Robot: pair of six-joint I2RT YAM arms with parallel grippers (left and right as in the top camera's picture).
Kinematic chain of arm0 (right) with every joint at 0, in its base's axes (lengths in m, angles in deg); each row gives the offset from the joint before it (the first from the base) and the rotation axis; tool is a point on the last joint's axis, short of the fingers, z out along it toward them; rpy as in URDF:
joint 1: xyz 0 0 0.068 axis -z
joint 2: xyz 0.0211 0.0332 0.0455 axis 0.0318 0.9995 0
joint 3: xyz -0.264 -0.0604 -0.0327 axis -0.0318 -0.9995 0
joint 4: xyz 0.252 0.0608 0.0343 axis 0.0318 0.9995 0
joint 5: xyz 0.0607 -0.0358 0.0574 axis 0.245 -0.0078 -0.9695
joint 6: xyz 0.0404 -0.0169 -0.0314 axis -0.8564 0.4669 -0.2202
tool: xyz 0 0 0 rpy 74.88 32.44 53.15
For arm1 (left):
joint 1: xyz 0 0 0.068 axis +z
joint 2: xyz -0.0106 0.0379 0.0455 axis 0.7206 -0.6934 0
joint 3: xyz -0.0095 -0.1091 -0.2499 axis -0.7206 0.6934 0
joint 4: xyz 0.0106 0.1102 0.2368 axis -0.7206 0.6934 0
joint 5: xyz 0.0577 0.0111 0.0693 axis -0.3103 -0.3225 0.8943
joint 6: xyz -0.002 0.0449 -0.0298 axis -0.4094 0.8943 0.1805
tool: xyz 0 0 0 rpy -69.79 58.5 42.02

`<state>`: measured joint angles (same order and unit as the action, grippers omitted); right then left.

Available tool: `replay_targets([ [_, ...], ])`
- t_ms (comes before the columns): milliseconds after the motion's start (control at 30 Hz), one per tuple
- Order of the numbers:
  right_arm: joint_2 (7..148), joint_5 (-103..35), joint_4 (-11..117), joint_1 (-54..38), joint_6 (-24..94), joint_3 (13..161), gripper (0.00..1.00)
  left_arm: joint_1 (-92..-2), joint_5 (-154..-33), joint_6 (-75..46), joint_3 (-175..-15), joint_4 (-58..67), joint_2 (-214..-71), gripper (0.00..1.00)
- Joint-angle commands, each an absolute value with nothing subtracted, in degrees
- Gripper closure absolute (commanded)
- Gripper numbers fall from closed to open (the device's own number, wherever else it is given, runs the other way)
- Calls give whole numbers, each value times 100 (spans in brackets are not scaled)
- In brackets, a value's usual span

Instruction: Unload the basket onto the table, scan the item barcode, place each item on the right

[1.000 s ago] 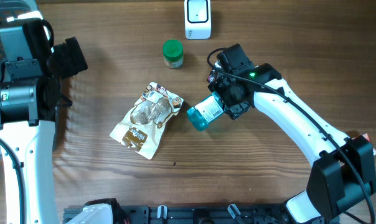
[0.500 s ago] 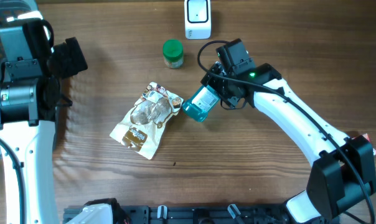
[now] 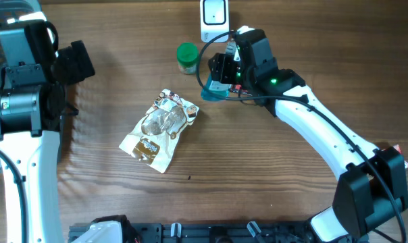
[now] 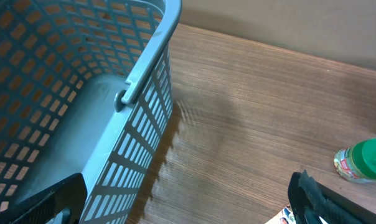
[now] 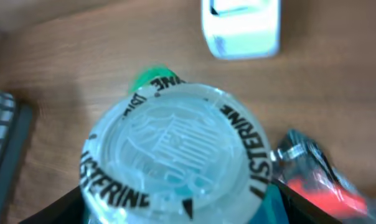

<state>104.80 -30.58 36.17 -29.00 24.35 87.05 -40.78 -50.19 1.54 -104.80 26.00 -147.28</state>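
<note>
**Bottle held just short of the scanner**

At the counter's 9 o'clock side the left tool (image 3: 74,62) hangs spread wide and empty beside a basket (image 4: 157,56), well apart from the work. A snack bag (image 3: 160,128) lies flat near the middle of the wooden counter (image 3: 271,189). A green-lidded jar (image 3: 186,58) stands toward 11 o'clock. The right tool (image 3: 222,75) pinches the mouthwash bottle (image 5: 175,149), its jaws partly spread around the body. The scanner (image 3: 214,20) sits near, at 12 o'clock from the bottle. The bottle's long axis runs along the fingers, cap toward the wrist camera. No barcode shows, so the bottle probably needs turning. The right arm is plainly nearer.
</note>
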Motion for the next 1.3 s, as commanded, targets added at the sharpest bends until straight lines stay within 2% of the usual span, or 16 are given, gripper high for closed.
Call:
replay_targets([
  [0,10333,-3909,3014,-2898,3147,8771,39,-4041,-4986,183,-10513,2584,-14660,0],
  [67,10390,-4451,2620,-2896,3219,8771,39,-4041,-4986,183,-10513,2587,-14660,0],
  [167,10488,-4435,2835,-2898,2988,8769,39,-4041,-4986,183,-10513,2587,-14660,0],
  [300,10729,-3802,3772,-2898,2907,8740,40,-4041,-4986,183,-10513,2584,-14660,0],
  [400,10961,-3277,4196,-2898,2865,8686,45,-4041,-4986,183,-10513,2584,-14660,0],
  [600,11393,-1987,2518,-2898,3292,8240,44,-4041,-4986,185,-10513,2584,-14660,0],
  [833,11813,-1944,1381,-2898,3947,8235,43,-4041,-4986,183,-10513,2587,-14660,0],
  [1033,11761,-1946,1300,-2898,4413,8242,26,-4041,-4986,183,-10513,2584,-14660,0],
  [1267,11345,-1968,1711,-2898,4408,8242,18,-4041,-4986,183,-10513,2584,-14660,0],
])
